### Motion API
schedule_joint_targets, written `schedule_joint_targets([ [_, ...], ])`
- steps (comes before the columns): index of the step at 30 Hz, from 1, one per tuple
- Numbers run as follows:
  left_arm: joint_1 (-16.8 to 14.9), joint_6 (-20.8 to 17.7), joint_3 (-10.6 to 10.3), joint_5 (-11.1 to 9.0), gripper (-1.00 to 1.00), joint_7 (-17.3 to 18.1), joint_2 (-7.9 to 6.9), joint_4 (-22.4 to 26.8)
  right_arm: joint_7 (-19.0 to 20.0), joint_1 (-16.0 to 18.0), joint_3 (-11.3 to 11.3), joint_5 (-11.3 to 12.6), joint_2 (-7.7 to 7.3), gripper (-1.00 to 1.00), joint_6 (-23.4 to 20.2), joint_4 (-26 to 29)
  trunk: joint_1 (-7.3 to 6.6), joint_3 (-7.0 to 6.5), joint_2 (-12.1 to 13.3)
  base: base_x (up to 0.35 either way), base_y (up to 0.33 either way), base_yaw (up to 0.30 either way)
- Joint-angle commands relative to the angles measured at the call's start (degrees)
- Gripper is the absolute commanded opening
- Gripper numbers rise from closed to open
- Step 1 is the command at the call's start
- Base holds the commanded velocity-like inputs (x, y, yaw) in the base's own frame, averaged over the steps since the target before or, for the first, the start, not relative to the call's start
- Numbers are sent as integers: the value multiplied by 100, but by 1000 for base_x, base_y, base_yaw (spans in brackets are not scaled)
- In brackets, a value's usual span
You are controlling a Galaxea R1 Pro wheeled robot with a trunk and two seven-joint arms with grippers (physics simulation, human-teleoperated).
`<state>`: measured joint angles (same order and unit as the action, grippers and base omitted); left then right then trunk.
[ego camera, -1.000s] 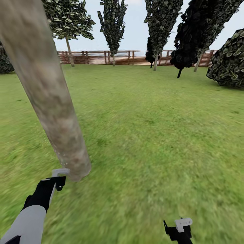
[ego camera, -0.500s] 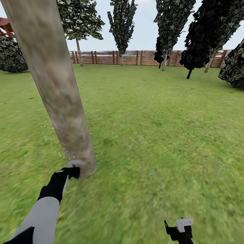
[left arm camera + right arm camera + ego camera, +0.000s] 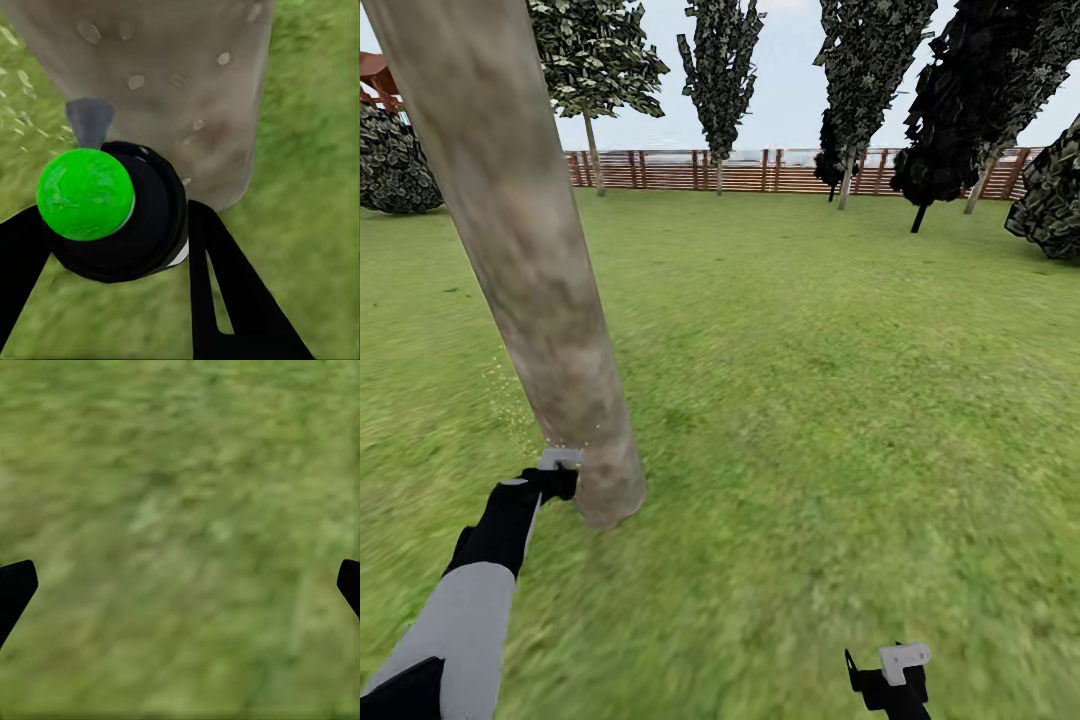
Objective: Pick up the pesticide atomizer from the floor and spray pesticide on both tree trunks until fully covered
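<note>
The pesticide atomizer (image 3: 150, 225) is a dark bottle with a round green top and a grey nozzle that points at a tree trunk (image 3: 172, 82). My left gripper (image 3: 555, 482) is shut on it, with black fingers (image 3: 217, 277) on either side. It sits low against the base of the thick pale mottled tree trunk (image 3: 530, 270), which has small droplets on its bark. A second tree (image 3: 595, 60) with light-green leaves stands far off by the fence. My right gripper (image 3: 890, 672) hangs open over grass with nothing in it.
Green lawn (image 3: 810, 380) stretches to a brown slat fence (image 3: 760, 170). Dark narrow trees (image 3: 860, 70) line the back and right. A dark bush (image 3: 395, 170) sits at far left and another bush (image 3: 1050, 200) at far right.
The head view shifted so the trunk sits further right. My left gripper, with the atomizer, then moved a little up and left along the trunk's base. The right gripper stayed still.
</note>
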<state>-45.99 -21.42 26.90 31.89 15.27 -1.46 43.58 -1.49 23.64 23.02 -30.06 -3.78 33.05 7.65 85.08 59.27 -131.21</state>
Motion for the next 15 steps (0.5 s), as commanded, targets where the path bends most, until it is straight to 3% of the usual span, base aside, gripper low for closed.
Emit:
schedule_joint_targets([
  [1, 1, -23, -2, -36, -100, 51, -141, 18, 0, 0, 1, 0, 0, 100, 0, 0, 0, 0, 0, 0, 0, 0],
  [3, 4, -36, -15, -28, -100, 177, -207, 31, 0, 0, 1, 0, 0, 100, 0, 0, 0, 0, 0, 0, 0, 0],
  [5, 7, -43, -41, -21, -100, 219, -177, 35, 0, 0, 1, 0, 0, 100, 0, 0, 0, 0, 0, 0, 0, 0],
  [7, -20, -60, -55, -17, -100, 238, 18, 86, 0, 0, 1, 0, 3, 100, 0, 0, 0, 0, 0, 0, 0, 202],
  [11, -8, -185, -61, -12, -100, 239, 0, 374, 0, 0, -1, 0, 0, 100, 0, 0, 0, 0, 0, -158, 0, 253],
  [15, -6, -550, -71, -8, -100, 253, -10, 611, 0, 0, 0, 0, 0, 100, 0, 0, 0, 0, 0, -83, 0, 54],
])
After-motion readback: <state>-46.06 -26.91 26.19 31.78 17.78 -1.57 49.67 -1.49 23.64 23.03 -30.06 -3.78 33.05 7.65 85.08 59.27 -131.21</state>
